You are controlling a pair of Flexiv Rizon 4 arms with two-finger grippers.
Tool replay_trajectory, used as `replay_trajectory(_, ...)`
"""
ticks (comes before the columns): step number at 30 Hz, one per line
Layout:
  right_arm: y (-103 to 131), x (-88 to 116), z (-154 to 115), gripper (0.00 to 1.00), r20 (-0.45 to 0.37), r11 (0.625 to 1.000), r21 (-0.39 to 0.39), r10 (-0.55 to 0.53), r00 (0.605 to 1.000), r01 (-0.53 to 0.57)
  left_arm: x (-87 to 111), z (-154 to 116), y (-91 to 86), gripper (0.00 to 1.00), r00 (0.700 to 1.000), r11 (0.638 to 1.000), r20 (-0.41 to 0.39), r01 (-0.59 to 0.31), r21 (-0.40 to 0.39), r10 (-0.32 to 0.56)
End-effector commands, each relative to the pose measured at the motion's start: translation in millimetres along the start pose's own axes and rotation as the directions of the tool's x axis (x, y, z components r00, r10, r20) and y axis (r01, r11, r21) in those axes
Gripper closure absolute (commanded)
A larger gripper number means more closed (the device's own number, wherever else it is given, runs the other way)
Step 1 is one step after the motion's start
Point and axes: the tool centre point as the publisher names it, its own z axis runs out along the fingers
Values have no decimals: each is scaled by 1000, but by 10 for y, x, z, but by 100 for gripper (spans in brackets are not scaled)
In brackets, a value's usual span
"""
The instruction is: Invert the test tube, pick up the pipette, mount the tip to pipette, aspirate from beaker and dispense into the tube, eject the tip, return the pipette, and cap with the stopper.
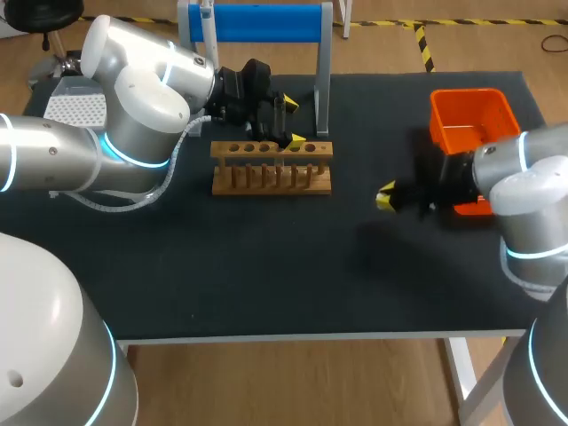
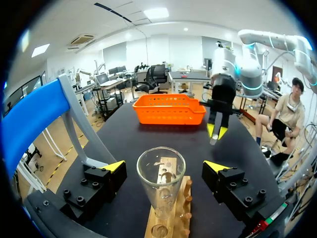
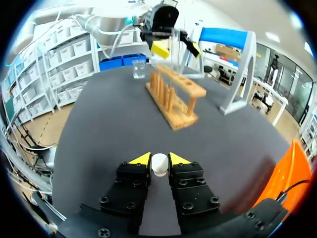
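Black surface (image 1: pixel 266 266) carries a blue-topped stand (image 1: pixel 257 22) at the back, an orange basket (image 1: pixel 470 115) on the right side and a wooden rack (image 1: pixel 271 169) near the middle. Left tool (image 2: pixel 165 166) hangs over the rack, released, fingers wide apart; the glass test tube (image 2: pixel 161 186) stands mouth-up in a rack hole between them, untouched. Right tool (image 3: pixel 159 158), between rack and basket, is clenched on the white stopper (image 3: pixel 159 165).
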Motion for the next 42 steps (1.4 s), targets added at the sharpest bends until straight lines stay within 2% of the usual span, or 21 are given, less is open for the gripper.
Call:
replay_trajectory(1,229,-114,-218,100,-55,1000,-1,-24,998,24,-5,-2,-3,0,1000,1000,-3,1,-3,-1)
replay_trajectory(13,932,-244,-405,100,-127,991,-43,-132,983,127,-5,-2,-3,0,1000,1000,-3,1,-3,-1)
replay_trajectory(31,1569,-500,-219,100,-184,976,-33,-219,958,217,-5,-2,-3,0,1000,1000,-3,1,-3,-1)
replay_trajectory(42,1875,-600,-151,100,-206,966,-28,-256,945,255,-5,-2,-3,0,1000,1000,-3,1,-3,-1)
